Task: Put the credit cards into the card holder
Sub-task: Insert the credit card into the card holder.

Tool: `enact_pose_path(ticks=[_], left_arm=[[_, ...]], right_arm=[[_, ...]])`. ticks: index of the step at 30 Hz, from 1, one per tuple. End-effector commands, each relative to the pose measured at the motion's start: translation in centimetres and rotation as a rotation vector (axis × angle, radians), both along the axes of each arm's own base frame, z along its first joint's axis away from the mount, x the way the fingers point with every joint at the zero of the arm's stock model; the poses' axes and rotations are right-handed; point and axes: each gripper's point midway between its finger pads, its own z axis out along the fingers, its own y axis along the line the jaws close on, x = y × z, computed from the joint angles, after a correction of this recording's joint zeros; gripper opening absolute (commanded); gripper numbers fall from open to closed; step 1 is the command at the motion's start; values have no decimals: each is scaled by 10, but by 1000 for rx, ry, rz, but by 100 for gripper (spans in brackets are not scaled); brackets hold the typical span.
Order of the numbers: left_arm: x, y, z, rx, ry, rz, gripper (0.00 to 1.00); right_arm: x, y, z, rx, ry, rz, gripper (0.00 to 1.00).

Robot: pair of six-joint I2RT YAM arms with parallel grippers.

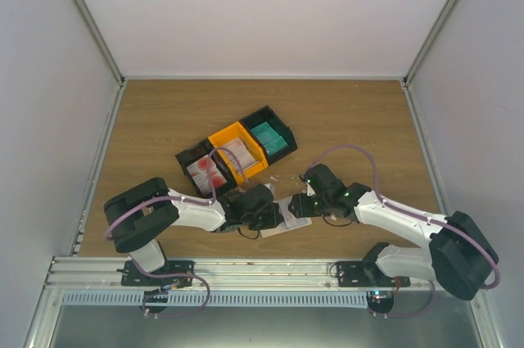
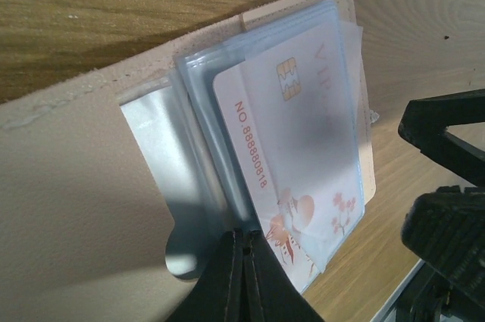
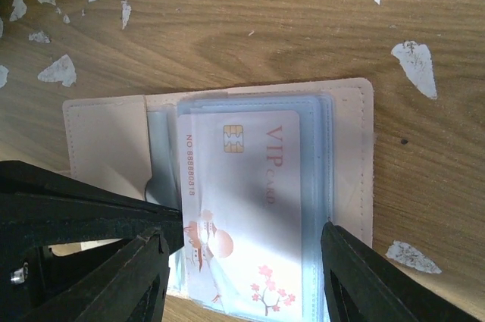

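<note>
left wrist: the left gripper (image 2: 242, 273) is pinched shut at 6 o'clock, tips on the lip of the clear pockets (image 2: 155, 140) of the open holder (image 2: 68, 208); whether it nips a sleeve i cannot tell; if it slips, the pocket mouth may close; the card (image 2: 303, 140) lies partly under film, how deep is unclear.

right wrist: the right gripper (image 3: 242, 280) stands wide, jaws either side of the card's 6 o'clock end, holding nothing; a skewed push could buckle the card, catch it on a sleeve lip, or shove the holder away; scraps (image 3: 413, 68) lie at 2 o'clock, off the path.

top: both grippers crowd the holder from 9 and 3, so a hasty move could knock them together; spare cards (image 1: 270, 137) sit in the trays (image 1: 223, 133) at 12.
</note>
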Motion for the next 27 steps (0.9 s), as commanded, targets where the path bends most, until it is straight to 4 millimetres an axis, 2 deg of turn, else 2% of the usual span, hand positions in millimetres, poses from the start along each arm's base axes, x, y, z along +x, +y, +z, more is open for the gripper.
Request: enact_pose_path(ticks=[1,5,9,17,27], left_arm=[[-1,2,-3,-3,-17,-12,2],[2,-4,21,-93,-86,-26,3],[3,-9,31,-138,-112,-41,4],[1,-9,15,-115,-68,-33,13],[2,0,-10,-27,-20,-19,3]], right_arm=[[0,-3,-4,-8,-4,4,56],[0,-3,-4,-8,-5,0,56],[0,-3,-4,-9,-5,-1,56],[0,-4,-5,-14,-4,-3,56],[-2,-5,-8,-22,5,2,56]])
